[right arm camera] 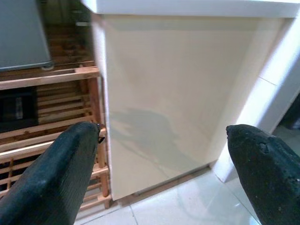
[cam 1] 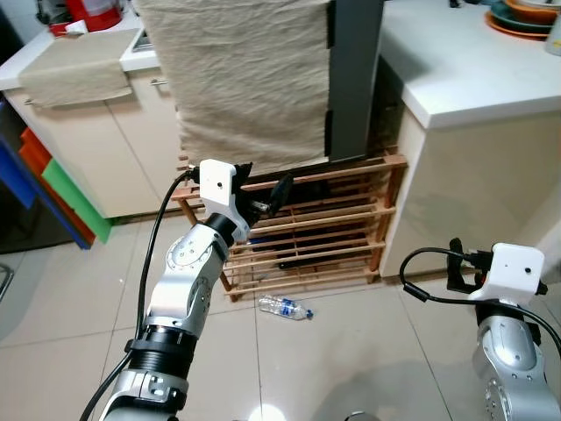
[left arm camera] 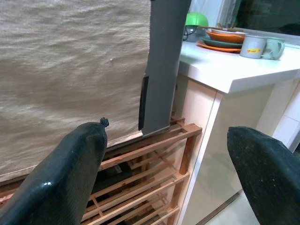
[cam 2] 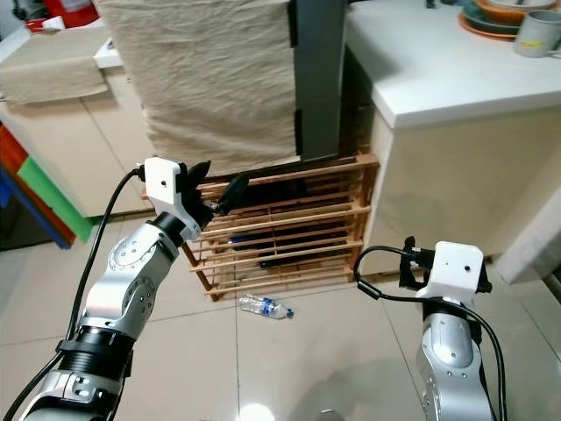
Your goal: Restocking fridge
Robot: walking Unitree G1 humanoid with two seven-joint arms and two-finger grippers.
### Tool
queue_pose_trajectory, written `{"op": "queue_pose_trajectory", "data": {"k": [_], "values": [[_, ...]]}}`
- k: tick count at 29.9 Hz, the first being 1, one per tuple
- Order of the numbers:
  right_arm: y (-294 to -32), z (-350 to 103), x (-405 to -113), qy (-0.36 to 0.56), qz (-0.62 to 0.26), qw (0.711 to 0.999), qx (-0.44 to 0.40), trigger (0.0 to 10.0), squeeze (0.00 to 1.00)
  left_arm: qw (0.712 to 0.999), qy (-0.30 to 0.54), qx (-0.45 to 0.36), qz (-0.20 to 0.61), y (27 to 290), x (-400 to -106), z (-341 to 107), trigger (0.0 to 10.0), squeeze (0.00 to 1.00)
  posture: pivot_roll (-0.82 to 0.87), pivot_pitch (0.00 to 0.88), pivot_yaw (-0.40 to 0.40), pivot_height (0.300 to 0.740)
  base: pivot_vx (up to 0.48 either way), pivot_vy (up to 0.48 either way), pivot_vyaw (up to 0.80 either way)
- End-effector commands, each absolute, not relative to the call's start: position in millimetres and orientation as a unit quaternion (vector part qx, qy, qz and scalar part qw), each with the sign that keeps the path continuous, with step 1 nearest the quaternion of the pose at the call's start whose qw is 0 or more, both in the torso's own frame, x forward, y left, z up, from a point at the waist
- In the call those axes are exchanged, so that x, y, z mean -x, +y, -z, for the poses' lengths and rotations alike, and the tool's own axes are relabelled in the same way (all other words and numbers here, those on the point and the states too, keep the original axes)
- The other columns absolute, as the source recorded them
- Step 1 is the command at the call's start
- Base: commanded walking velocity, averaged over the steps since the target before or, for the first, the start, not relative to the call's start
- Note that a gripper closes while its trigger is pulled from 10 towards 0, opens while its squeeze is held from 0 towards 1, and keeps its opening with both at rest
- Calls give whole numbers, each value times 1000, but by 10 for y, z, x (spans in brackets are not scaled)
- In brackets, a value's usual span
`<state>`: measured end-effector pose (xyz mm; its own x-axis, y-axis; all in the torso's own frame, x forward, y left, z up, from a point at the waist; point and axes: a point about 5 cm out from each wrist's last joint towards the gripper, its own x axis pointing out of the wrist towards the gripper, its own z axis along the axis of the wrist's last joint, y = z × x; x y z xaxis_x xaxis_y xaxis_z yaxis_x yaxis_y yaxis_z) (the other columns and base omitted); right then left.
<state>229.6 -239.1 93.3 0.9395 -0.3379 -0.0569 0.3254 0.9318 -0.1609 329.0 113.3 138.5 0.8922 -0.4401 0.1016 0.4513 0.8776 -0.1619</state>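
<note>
Approach step judged in hand: the water bottle point(cam 1: 285, 308) lies ungrasped on the floor before the wooden rack point(cam 1: 351, 230). Left gripper point(cam 1: 263, 200) and right gripper point(right arm camera: 164, 164) are held spread, empty. A turn to the right is called for next.

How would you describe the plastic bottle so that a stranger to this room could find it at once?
Start at the wooden slatted rack standing under the grey fridge. On the tiled floor just in front of it lies a small clear plastic bottle on its side. It is the one loose item on the tiles.
</note>
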Motion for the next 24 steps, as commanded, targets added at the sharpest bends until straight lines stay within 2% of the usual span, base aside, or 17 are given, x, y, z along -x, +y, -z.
{"op": "queue_pose_trajectory", "data": {"k": [1, 15, 17, 22, 24], "values": [[-2376, -955, -2299, 34, 165, 983, 70, 10000, 78, 969, -37, 93, 226, 1134, -3311, -1423, 10000, 0, -246, 0, 134, 740, 274, -390, -744], [-2351, -991, -2315, 16, 157, 984, 82, 10000, 110, 955, -25, 81, 284, 818, -3244, -1356, 10000, 0, -255, 0, 133, 740, 313, -359, -745], [-2354, -991, -2314, 15, 157, 984, 82, 10000, 110, 957, -16, 78, 278, 821, -3251, -1326, 10000, 0, -258, 0, 133, 740, 0, 0, -744], [-2377, -984, -2305, 16, 159, 984, 85, 10000, 118, 968, 19, 38, 246, 958, -3274, -1183, 10000, 0, -256, 0, 129, 740, 0, 0, -741], [-2400, -971, -2295, 17, 160, 983, 86, 10000, 118, 980, 66, 38, 181, 1170, -3255, -1022, 10000, 0, -247, 0, 125, 740, 0, 0, -744]]}}
